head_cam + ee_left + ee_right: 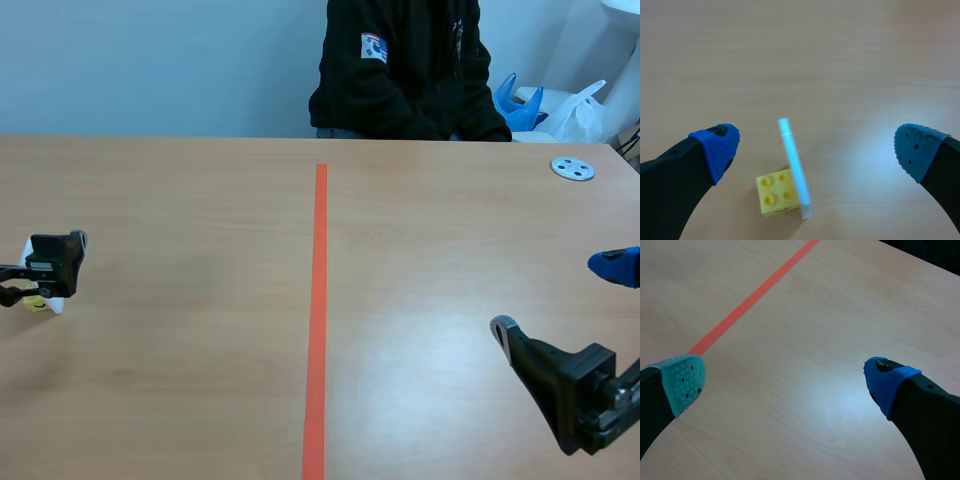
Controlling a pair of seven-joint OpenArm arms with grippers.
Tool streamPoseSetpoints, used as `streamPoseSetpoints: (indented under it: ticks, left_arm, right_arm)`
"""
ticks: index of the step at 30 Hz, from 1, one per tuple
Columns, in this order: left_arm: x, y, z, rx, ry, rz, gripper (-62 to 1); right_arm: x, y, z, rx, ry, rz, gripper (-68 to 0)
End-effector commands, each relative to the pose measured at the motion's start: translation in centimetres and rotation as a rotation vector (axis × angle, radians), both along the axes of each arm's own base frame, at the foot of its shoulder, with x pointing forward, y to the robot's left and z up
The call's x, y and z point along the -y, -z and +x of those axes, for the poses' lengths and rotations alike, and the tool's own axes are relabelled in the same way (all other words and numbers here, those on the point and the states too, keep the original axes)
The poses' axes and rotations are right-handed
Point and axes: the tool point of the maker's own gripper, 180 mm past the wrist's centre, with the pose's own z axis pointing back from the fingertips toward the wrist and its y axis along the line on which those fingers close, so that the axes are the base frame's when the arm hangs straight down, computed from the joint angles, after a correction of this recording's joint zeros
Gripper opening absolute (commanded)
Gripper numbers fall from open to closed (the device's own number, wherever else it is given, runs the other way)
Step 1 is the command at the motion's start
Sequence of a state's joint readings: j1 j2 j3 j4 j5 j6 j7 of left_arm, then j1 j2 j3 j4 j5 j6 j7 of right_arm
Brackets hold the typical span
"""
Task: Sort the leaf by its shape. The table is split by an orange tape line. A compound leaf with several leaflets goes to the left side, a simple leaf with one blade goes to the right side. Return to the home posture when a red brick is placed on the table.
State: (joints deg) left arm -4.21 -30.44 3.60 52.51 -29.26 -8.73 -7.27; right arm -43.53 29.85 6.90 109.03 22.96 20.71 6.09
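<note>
"Since the leaf card [794,167] shows only its thin edge, can you tell its shape?"

"No. It stands upright on a yellow brick [776,192] near the table's [180,190] left edge, between the left gripper's [816,147] spread fingers."

"How will it handle?"

"Light, stiff, tippy, I'd guess; pinch the brick low. The right gripper's [790,382] fingers stand apart too, right of the tape line [318,300]."

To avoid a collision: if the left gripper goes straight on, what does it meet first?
Probably the thin pale upright card beside the small yellow studded plastic brick, between the left gripper's open fingers; depth is unclear.
</note>
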Motion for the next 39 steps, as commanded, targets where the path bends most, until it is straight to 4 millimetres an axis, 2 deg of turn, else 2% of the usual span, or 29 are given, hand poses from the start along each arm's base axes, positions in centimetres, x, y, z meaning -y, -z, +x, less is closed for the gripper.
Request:
streamPoseSetpoints:
  ticks: [1,6,11,14,17,21,28,33,39]
  left_arm:
    - [0.2,-2.3,0.2,0.05,0.026,0.02,1.4]
    - [4.2,-5.4,-1.8,0.086,0.138,0.026,1.4]
    - [10.8,-7.6,-5.5,0.104,0.326,-0.021,1.4]
    - [13.7,-8.5,-8.0,0.095,0.392,-0.056,1.4]
    - [15.7,-8.3,-10.5,0.055,0.433,-0.079,1.4]
    - [17.2,-8.0,-13.2,0.005,0.469,-0.098,1.4]
    - [18.6,-7.4,-16.5,-0.069,0.511,-0.121,1.4]
    - [19.3,-7.4,-17.8,-0.098,0.523,-0.141,1.4]
    - [19.5,-7.6,-18.1,-0.099,0.527,-0.148,1.4]
  right_arm:
    - [-0.3,-1.1,0.5,0.04,-0.003,0.014,0.4]
    - [-0.3,-1.1,0.6,0.04,-0.002,0.013,0.4]
    - [-0.3,-1.1,0.6,0.04,-0.002,0.013,0.4]
    - [-0.2,-1.1,0.6,0.04,-0.002,0.013,0.4]
    - [-0.2,-1.1,0.6,0.04,-0.002,0.013,0.4]
    - [0.0,-1.2,0.6,0.043,0.003,0.009,0.4]
    - [1.2,-0.8,0.2,-0.01,0.013,-0.01,0.4]
    - [1.8,-0.7,-0.5,-0.028,0.011,-0.013,0.4]
    - [1.6,-1.3,-1.0,-0.031,-0.017,-0.018,0.4]
